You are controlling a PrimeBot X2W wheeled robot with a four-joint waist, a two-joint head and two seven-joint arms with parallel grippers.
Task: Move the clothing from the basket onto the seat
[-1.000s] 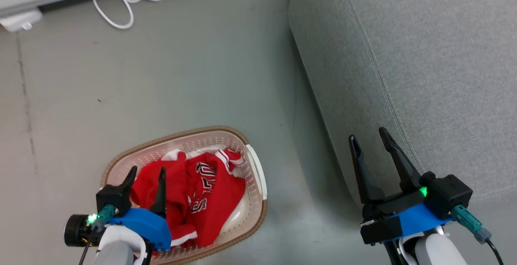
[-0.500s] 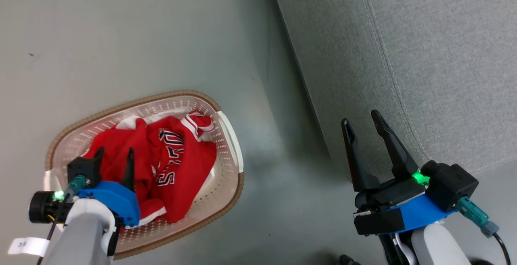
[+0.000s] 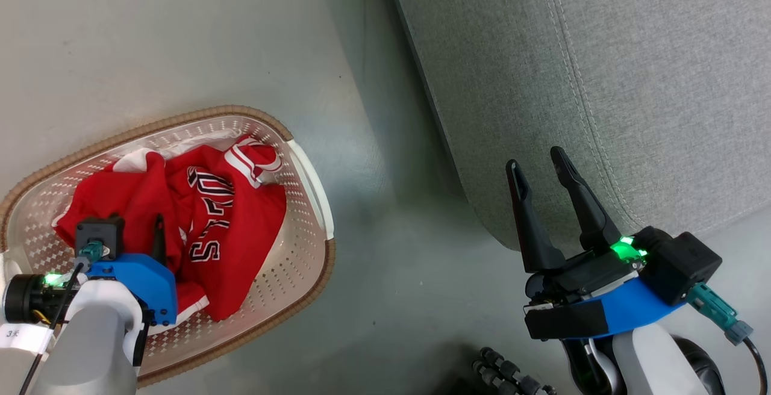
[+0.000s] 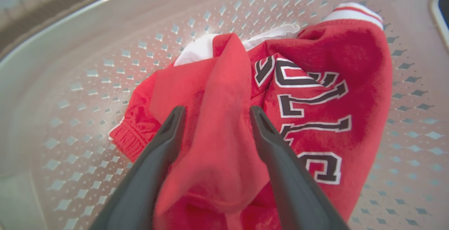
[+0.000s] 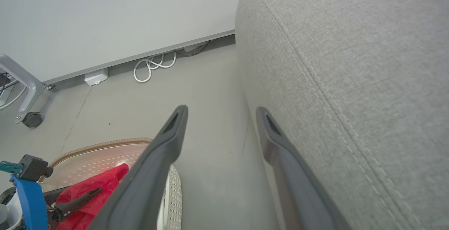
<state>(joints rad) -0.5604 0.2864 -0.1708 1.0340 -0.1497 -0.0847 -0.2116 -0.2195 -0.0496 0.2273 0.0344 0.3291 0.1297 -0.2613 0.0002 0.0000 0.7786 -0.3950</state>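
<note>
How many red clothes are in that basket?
2: a plain red garment just ahead of the open left gripper, and a lettered red garment beside it, both in the basket. Others may hide underneath.

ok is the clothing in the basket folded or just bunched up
Bunched up: the clothing lies in a crumpled heap in the basket, its lettering creased and a striped cuff flopped over.

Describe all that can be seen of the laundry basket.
The laundry basket is cream-white perforated plastic, oval, with a brown woven-look rim band and a white handle. It stands upright on the grey floor, apart from the grey couch. Red clothing lies crumpled inside it; the left gripper reaches in, jaws open.
</note>
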